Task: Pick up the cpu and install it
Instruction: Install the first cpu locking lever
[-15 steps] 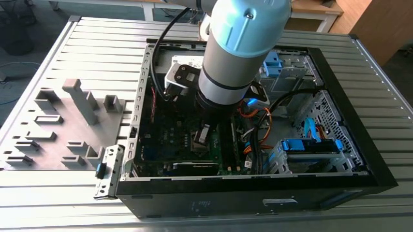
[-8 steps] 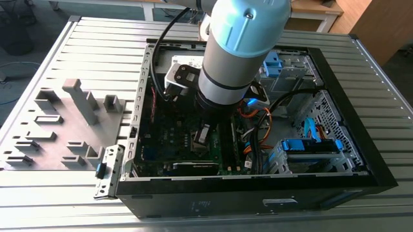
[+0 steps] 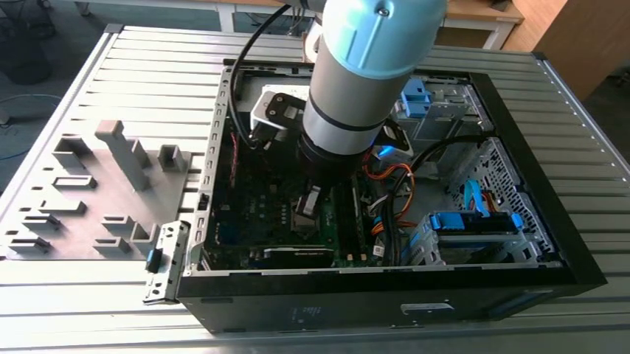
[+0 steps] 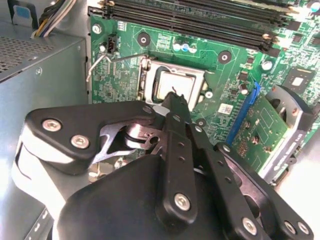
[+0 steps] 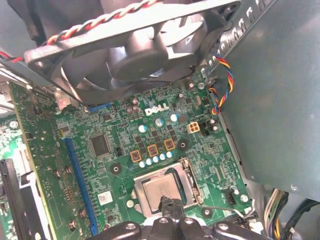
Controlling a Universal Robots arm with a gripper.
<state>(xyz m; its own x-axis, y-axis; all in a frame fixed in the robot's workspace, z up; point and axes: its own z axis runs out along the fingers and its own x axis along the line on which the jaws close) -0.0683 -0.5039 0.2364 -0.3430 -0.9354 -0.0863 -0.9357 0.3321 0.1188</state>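
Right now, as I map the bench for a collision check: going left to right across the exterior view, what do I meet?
Grey moulded fixture → robot arm → blue drive caddy → wooden cabinet.

A green motherboard (image 5: 150, 145) filled the middle of the frame, with the cpu (image 5: 161, 187) seated in its metal socket frame (image 5: 192, 187) near one edge. The gripper (image 5: 167, 205), its tips drawn together, overlapped the cpu's rim; contact could not be judged. A black fan (image 5: 135, 55) hung over the board. A grey metal wall (image 5: 280, 100) ran alongside, and a blue slot (image 5: 80, 185) lay opposite.
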